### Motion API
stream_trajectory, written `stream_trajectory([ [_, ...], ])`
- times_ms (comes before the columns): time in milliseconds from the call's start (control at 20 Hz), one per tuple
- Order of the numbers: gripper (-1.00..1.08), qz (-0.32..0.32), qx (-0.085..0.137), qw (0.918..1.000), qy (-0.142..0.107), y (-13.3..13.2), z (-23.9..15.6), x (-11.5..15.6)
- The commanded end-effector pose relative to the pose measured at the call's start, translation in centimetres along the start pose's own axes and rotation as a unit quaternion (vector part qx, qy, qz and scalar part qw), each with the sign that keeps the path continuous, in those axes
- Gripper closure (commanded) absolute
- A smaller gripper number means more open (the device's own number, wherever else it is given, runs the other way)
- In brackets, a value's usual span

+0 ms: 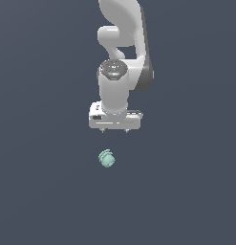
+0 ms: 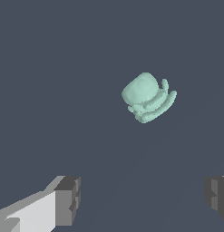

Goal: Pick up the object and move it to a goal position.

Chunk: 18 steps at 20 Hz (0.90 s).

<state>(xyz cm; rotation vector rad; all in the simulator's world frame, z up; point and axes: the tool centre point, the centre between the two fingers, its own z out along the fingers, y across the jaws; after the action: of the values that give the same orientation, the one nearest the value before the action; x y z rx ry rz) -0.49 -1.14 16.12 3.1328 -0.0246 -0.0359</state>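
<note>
The object lies on the dark floor, apart from the gripper and a little toward the exterior view's left of it, nearer the camera than the arm's base. In the wrist view the object shows as a small mint-green lump with a rounded cap at one end and a few thin curved ridges wrapped round the other, lying tilted on its side. It looks light for its size, and probably stiff, so weight should be no trouble; the trouble is likelier its shape, since a rounded, knobbly body may roll or twist out from between flat pads. The surest hold, by my reading, is across the ridged waist, with the pads set either side of the grooves, not on the smooth cap. The gripper hangs above the floor with its jaws spread wide: in the wrist view the two fingers stand far apart with nothing between them, and they touch neither the object nor the floor. The gap looks somewhat wider than the object.
</note>
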Motion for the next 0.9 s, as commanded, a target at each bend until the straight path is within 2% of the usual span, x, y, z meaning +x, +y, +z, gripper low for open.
stream_trajectory([
  [0, -0.92, 0.0, 0.0, 1.0, 0.0, 0.0, 0.0, 0.0],
  [450, -0.92, -0.02, -0.003, 0.9996, 0.021, -1.3, -2.1, 1.3],
  [850, -0.92, -0.029, -0.003, 0.9994, 0.02, -1.1, -1.8, 1.4],
])
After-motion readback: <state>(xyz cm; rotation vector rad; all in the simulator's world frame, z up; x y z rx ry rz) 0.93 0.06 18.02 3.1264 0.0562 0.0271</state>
